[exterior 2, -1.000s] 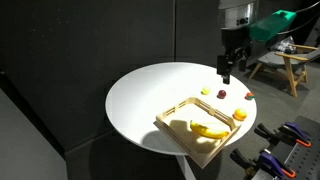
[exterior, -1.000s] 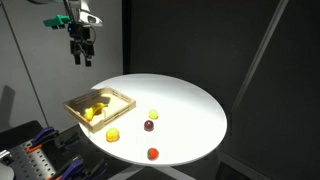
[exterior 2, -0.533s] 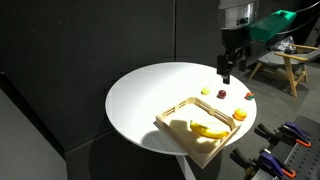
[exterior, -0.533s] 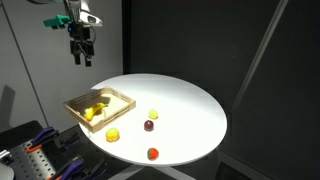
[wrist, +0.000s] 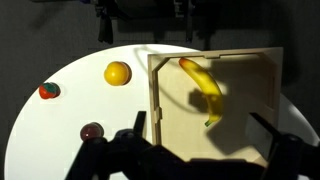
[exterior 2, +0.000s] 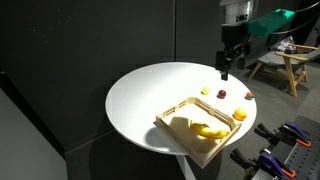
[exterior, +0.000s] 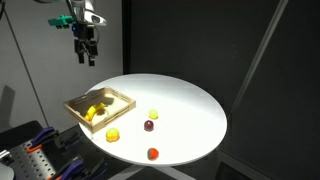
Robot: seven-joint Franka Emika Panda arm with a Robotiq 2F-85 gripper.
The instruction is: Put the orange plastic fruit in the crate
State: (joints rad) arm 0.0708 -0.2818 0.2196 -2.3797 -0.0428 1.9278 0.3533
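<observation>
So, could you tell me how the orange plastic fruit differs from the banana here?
The orange plastic fruit is small and round; the banana is long and curved. The fruit lies on the white table outside the crate; the banana lies inside it. The fruit is a deeper yellow-orange, the banana plainer yellow. Both lie free, with nothing holding them.

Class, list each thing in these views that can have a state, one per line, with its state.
gripper: jaws open, empty, high above the table.
crate: upright on the table, holding a banana.
banana: lying inside the crate.
orange plastic fruit: on the table outside the crate, not held.
red fruit: loose on the table.
dark fruit: loose on the table.
pale yellow fruit: loose on the table.
</observation>
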